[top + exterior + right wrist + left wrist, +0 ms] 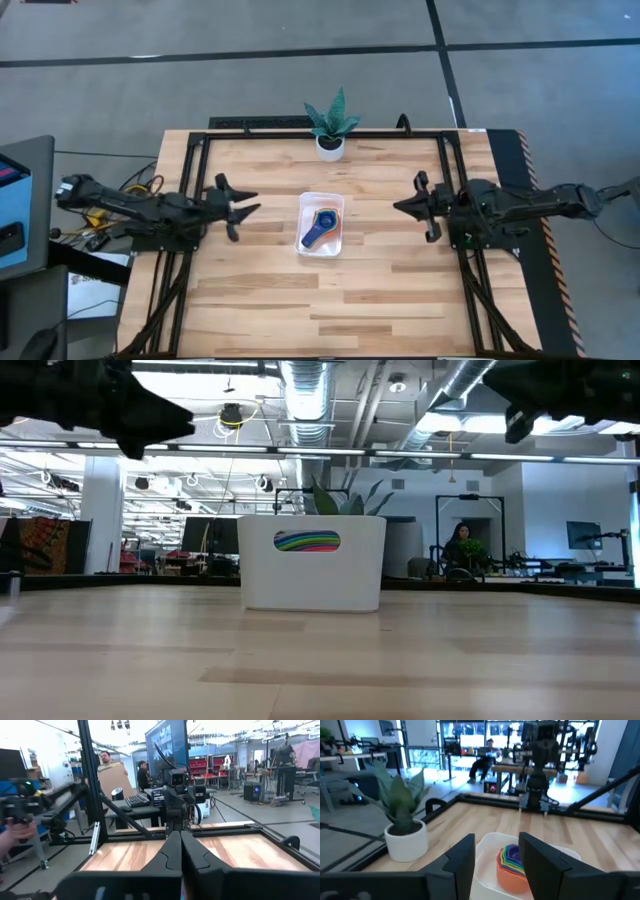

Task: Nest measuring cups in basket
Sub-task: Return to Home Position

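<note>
The white basket (322,224) stands on the table's middle, resting on its bottom. The measuring cups (322,227) sit nested inside it, the blue one uppermost and the orange one outermost in the high view; the stack's coloured rims show in the left wrist view (512,862) and through the basket's handle slot in the low view (307,541). My left gripper (243,207) hangs open above the table, left of the basket, touching nothing. My right gripper (400,207) hangs shut above the table, right of the basket, touching nothing.
A white pot with a green plant (330,132) stands at the table's far edge, behind the basket. A black frame (300,130) runs round the table's far part. Bare wood lies near of the basket. People show in the room beyond.
</note>
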Controlling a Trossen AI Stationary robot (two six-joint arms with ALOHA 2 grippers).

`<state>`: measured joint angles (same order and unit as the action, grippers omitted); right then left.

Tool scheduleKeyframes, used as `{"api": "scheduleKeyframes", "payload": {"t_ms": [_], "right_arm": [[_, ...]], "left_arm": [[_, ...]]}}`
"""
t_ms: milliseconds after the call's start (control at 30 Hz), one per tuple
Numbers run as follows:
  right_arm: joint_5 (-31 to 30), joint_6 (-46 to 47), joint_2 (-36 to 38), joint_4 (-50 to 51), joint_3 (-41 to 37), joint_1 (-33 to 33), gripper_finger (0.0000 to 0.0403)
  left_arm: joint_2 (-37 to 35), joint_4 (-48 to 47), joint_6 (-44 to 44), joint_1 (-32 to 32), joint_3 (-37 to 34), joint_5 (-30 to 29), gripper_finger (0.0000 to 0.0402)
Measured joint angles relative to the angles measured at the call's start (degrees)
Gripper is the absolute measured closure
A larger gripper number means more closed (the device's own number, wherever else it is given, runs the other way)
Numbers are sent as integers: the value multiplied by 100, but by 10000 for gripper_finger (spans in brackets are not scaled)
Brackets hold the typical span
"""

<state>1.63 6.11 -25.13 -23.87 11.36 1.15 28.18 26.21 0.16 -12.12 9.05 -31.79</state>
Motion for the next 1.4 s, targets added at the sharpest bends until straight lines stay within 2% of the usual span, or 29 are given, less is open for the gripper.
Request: {"api": "scheduleKeyframes", "payload": {"t_ms": [267, 500, 733, 1133, 1400], "right_arm": [[454, 56, 868, 886, -42, -146, 392], [765, 179, 1165, 1160, -44, -155, 391], [763, 332, 1400, 1573, -48, -158, 392], [872, 739, 1603, 374, -1043, 26, 391], [903, 712, 1792, 395, -1089, 37, 391]], "left_arm": [[-1930, -1604, 147, 0, -40, 86, 260], [-2774, -2520, 18, 0, -138, 151, 260], [-2798, -2504, 183, 0, -425, 157, 260], [-2797, -2522, 230, 0, -558, 162, 260], [-2797, -2544, 239, 0, -558, 245, 260]]}}
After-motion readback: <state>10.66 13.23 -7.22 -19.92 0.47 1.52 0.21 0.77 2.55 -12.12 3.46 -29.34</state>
